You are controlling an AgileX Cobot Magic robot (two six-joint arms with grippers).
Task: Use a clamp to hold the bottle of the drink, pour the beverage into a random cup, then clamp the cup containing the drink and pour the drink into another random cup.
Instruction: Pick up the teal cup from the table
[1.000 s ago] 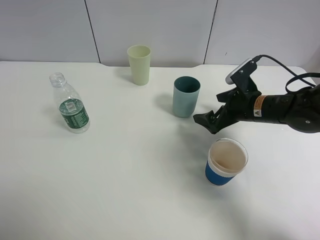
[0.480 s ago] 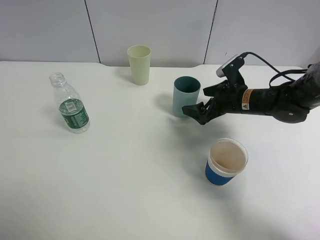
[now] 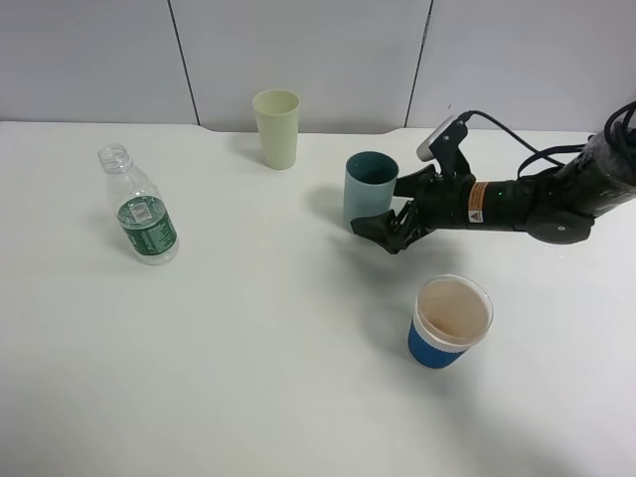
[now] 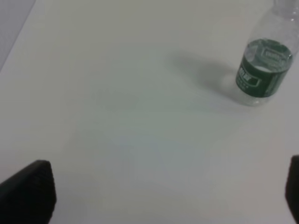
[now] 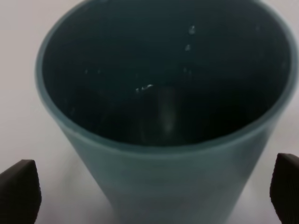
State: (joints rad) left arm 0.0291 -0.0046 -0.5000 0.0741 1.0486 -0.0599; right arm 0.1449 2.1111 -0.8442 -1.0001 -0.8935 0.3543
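The left hand shows only in its own wrist view, as two dark fingertips set far apart at the edges of the picture; it is wide open and holds nothing, with bare white tabletop between the tips. The bottle stands ahead of that hand and off to one side, well apart from it. In the high view the bottle is upright near the left edge of the tabletop, clear plastic with a green label and an open neck. Further right, towards the back wall, a pale green cup stands upright on its own. Right of it and nearer the front is a teal cup, also upright. The right hand reaches in from the right, low over the tabletop, and is right up against this cup's front right side. Its jaws are spread as wide as the cup or wider. In the right wrist view the teal cup fills the picture, its dark inside showing a few small bright specks, and one fingertip sits to each side of its lower wall. The cup is just ahead of the tips, roughly centred between them, and neither fingertip presses on it. In front of the right arm, nearer the viewer, a blue cup with a white rim stands apart from the hand.
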